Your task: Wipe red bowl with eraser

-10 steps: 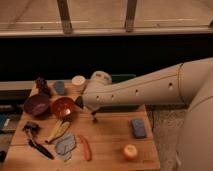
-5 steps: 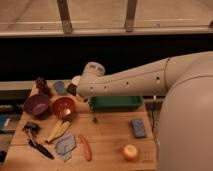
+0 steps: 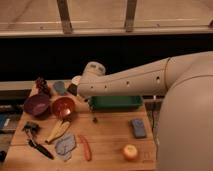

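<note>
The red bowl (image 3: 63, 106) sits at the left of the wooden table (image 3: 110, 137), right of the dark purple bowl (image 3: 36, 105). My arm reaches in from the right. Its gripper (image 3: 74, 90) is at the arm's left end, just behind and to the right of the red bowl, above the table's back edge. A small dark shape shows at the arm's tip; I cannot tell whether it is the eraser. No other eraser shows.
A green tray (image 3: 116, 102) lies under the arm. A blue padded block (image 3: 138, 128), an orange fruit (image 3: 130, 151), a red pepper (image 3: 86, 147), a banana (image 3: 57, 130), a grey cloth (image 3: 65, 145), a black utensil (image 3: 37, 145) and a white cup (image 3: 76, 80) stand around.
My arm has swung back and up. The gripper end has moved from beside the red bowl's right rim to behind it. The table's objects have not moved.
</note>
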You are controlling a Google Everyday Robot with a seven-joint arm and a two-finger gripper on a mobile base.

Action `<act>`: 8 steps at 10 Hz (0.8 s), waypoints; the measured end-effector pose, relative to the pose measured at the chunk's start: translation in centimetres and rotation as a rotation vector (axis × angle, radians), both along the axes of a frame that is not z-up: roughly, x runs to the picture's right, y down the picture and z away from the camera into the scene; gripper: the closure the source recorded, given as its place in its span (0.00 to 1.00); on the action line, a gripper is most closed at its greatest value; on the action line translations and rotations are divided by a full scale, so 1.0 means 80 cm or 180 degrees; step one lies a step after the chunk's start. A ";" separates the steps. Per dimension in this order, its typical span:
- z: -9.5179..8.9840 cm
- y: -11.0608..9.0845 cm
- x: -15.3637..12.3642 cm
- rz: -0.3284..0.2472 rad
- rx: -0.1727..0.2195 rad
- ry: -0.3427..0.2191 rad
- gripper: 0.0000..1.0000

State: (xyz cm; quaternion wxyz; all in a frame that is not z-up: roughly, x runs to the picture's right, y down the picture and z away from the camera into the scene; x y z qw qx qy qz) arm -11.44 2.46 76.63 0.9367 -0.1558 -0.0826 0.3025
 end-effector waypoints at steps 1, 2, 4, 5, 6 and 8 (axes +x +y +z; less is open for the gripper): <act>0.009 0.001 -0.007 -0.0105 -0.0077 0.0077 1.00; 0.013 0.000 -0.021 -0.0214 -0.0125 0.0099 1.00; 0.025 -0.004 -0.049 -0.0461 -0.0214 0.0144 1.00; 0.028 -0.004 -0.055 -0.0522 -0.0237 0.0134 1.00; 0.035 0.000 -0.062 -0.0609 -0.0287 0.0127 1.00; 0.046 0.017 -0.079 -0.0796 -0.0394 0.0109 1.00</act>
